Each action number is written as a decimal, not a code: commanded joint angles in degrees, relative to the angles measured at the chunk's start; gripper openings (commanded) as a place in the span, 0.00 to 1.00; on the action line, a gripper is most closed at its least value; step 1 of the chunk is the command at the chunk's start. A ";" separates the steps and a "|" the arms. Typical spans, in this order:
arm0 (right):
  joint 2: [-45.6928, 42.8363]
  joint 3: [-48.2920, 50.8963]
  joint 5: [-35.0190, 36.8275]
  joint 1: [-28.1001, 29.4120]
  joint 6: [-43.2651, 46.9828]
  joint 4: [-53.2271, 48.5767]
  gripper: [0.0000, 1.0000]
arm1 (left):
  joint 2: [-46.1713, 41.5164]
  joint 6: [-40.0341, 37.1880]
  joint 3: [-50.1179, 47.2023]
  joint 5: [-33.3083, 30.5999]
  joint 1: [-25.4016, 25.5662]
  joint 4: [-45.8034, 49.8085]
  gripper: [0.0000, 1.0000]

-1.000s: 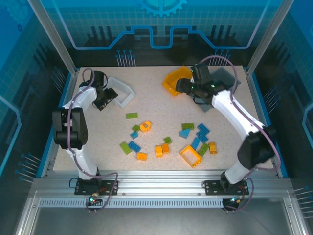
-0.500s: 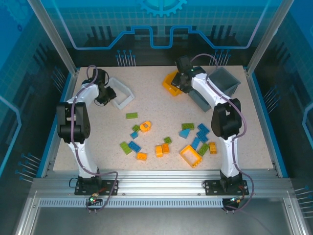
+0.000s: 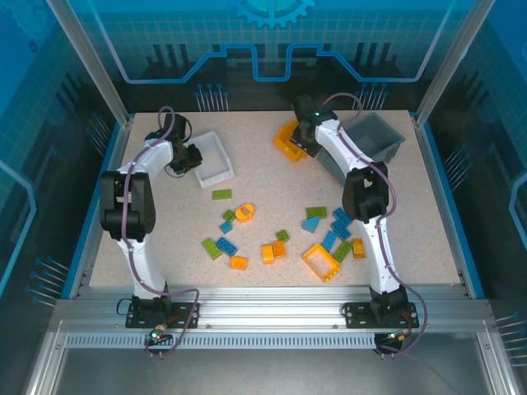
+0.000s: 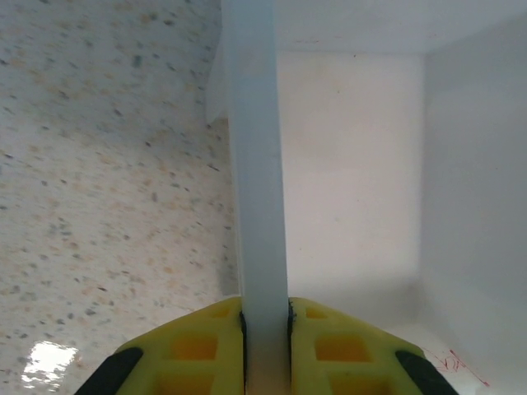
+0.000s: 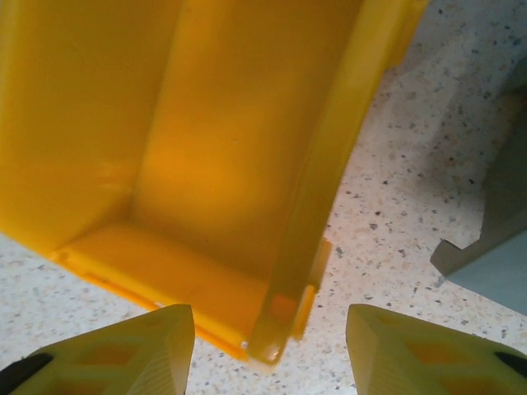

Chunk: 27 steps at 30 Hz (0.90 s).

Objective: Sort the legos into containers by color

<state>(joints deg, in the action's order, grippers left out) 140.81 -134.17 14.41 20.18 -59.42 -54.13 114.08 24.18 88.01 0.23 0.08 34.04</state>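
Left gripper [image 4: 265, 319] is stretched far and clamped on a wall of the white bin [image 4: 354, 181], which was free earlier. Right gripper [image 5: 272, 329] is held open astride a wall of the orange bin [image 5: 206, 148].

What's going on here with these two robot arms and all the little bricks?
The arms are at the bins, not the bricks. The left pincer is shut on a wall of the white bin. The right pincer stands open astride a wall of the orange bin, with the grey bin beside it. The blue, green and orange legos lie loose on the table, unsorted.
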 commanded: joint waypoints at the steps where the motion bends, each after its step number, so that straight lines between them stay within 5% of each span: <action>1: 2.15 -2.40 1.80 -1.02 -1.59 -3.79 0.52 | 0.31 -2.38 1.65 -0.68 1.76 1.38 0.10; 16: 4.03 -7.10 4.50 1.31 9.67 -5.19 0.13 | -9.38 -1.83 -14.09 -3.26 8.47 0.01 0.01; 27: -7.27 10.99 8.66 7.32 18.10 -0.76 0.01 | -15.82 -0.34 -19.31 -5.03 11.48 0.86 0.00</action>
<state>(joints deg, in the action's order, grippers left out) 138.69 -127.83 20.97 25.19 -45.08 -56.12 99.77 22.57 69.25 -3.31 11.42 32.29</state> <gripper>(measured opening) 0.146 0.142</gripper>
